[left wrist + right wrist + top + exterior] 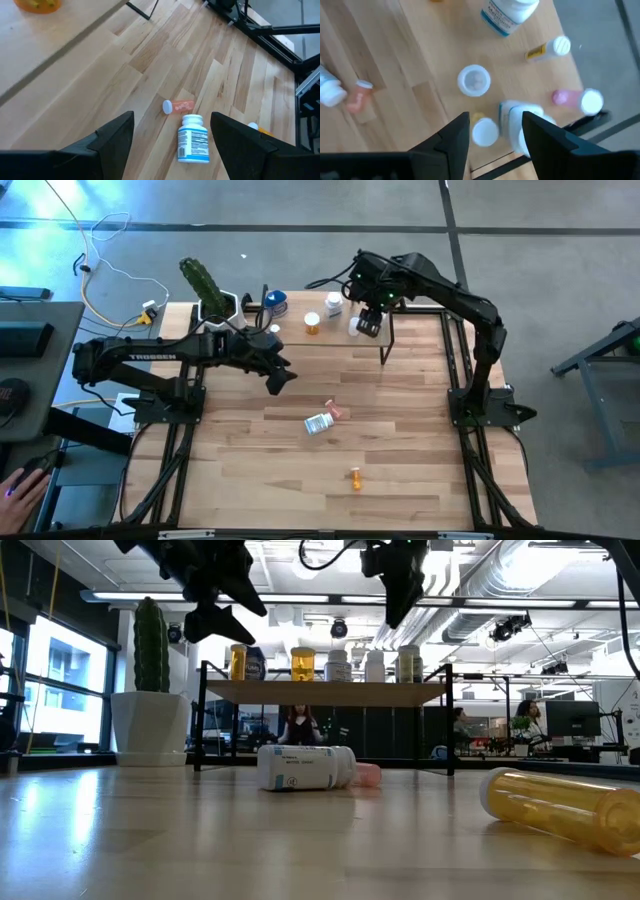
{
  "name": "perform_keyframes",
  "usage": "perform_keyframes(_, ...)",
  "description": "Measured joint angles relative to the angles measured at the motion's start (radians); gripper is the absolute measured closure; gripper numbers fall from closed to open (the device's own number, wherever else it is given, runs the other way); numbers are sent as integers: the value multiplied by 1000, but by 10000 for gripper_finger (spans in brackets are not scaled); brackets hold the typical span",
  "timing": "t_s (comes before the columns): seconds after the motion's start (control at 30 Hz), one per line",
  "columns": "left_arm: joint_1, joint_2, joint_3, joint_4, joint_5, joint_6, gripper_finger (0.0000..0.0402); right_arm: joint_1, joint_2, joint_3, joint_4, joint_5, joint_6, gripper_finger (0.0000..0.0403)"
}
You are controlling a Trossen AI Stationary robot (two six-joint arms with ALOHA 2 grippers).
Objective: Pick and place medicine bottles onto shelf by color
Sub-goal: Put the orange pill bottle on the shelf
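Two arms are in play in your high view: the left arm reaches from the left edge toward the middle, "TROSSEN" readable in white along its link, and its left gripper (283, 377) hangs above bare tabletop (400, 450) with the fingers spread wide and nothing between them. Your right arm arcs in from the right side and bends down at the upper centre, where the right gripper (369, 323) hovers over the shelf (340, 340), jaws partly apart and holding nothing that you can see. On the shelf stand several medicine bottles: a blue one (276, 303), an orange one (313, 324) and white ones (334, 304). Three more lie on the table below centre of the frame: a white bottle (319, 423) with a blue-and-white printed label, its text too small for you to read, a small pink vial (338, 412) just beside it, and an orange vial (356, 477) well apart toward the bottom. A green cactus (203, 284) sits at the upper left.
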Motion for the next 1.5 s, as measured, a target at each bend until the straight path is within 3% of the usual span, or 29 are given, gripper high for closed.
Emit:
perform_keyframes(0.13, -48, 0, 0, -24, -37, -8, 147, 23, 0, 19, -48, -15, 102, 230)
perform_keyframes(0.37, -151, 0, 0, -191, -88, 5, 147, 129, 1, 20, -69, -142, 272, 230)
perform_keyframes(0.8, -386, 0, 0, -435, -120, -12, 147, 426, 1, 12, -67, -138, 618, 230)
perform_keyframes(1.03, -487, 0, 0, -463, -142, -78, 147, 593, 1, -121, -41, -124, 845, 230)
perform_keyframes(1.5, -591, 0, 0, -456, -145, -245, 147, 832, 1, -334, 270, -126, 1272, 230)
